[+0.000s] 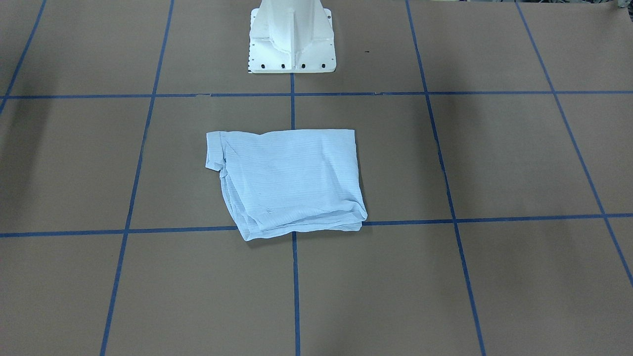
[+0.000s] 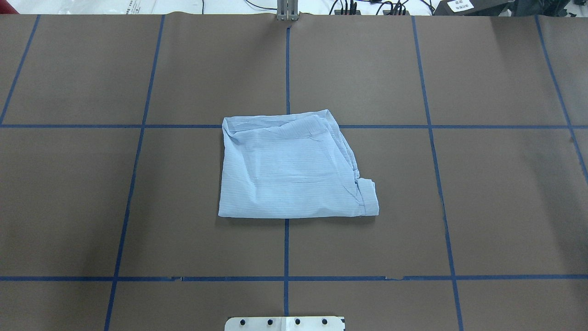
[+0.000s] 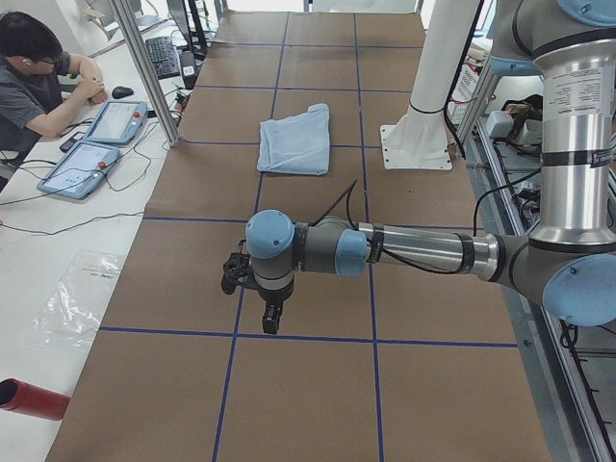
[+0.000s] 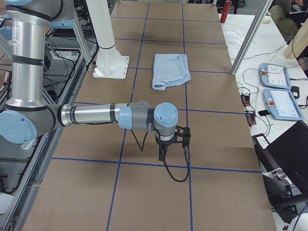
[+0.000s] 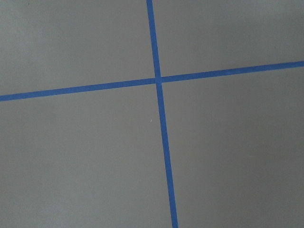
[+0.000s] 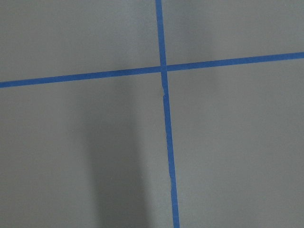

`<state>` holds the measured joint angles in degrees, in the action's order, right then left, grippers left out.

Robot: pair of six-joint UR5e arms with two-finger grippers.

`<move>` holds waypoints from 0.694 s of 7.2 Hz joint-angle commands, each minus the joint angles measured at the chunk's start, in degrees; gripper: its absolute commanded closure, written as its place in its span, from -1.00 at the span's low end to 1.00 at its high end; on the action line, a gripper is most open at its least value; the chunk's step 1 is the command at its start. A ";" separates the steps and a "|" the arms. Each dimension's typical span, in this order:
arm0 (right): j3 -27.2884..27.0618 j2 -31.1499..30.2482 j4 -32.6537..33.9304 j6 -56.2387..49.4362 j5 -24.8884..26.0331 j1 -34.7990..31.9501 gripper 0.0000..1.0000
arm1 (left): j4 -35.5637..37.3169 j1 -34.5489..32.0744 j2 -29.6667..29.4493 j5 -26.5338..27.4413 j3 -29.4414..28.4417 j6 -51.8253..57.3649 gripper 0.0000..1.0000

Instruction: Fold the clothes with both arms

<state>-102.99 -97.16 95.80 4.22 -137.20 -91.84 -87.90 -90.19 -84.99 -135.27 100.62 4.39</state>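
Note:
The light-blue shirt (image 1: 289, 183) lies folded into a rough rectangle at the middle of the brown table, over a crossing of blue tape lines. It also shows in the overhead view (image 2: 289, 170), the left side view (image 3: 296, 140) and the right side view (image 4: 171, 70). No gripper touches it. My left gripper (image 3: 271, 320) hangs over the table's left end, far from the shirt. My right gripper (image 4: 162, 155) hangs over the right end, equally far. I cannot tell whether either is open or shut. Both wrist views show only bare table with a tape cross (image 5: 158, 80).
The white pedestal base (image 1: 292, 44) stands just behind the shirt. An operator (image 3: 29, 87) sits at a side bench with teach pendants (image 3: 91, 144). A metal post (image 3: 144, 67) stands at the table's far edge. A red cylinder (image 3: 29, 399) lies off the table's far edge, near the left end.

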 commanded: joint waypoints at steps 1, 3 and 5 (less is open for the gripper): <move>0.25 -0.05 0.00 -0.09 0.00 0.00 -1.00 | 0.09 0.01 0.00 -0.17 0.01 -0.08 -1.00; 0.25 -0.05 0.00 0.00 0.00 0.00 -1.00 | -0.08 0.01 0.00 -0.25 0.27 -4.54 -1.00; 0.25 -0.05 0.00 0.00 0.00 0.00 -1.00 | -0.35 0.01 0.09 -0.34 0.01 -4.57 -1.00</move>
<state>-102.75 -97.21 95.80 4.21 -137.20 -91.84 -88.09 -90.18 -84.97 -135.53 100.73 0.24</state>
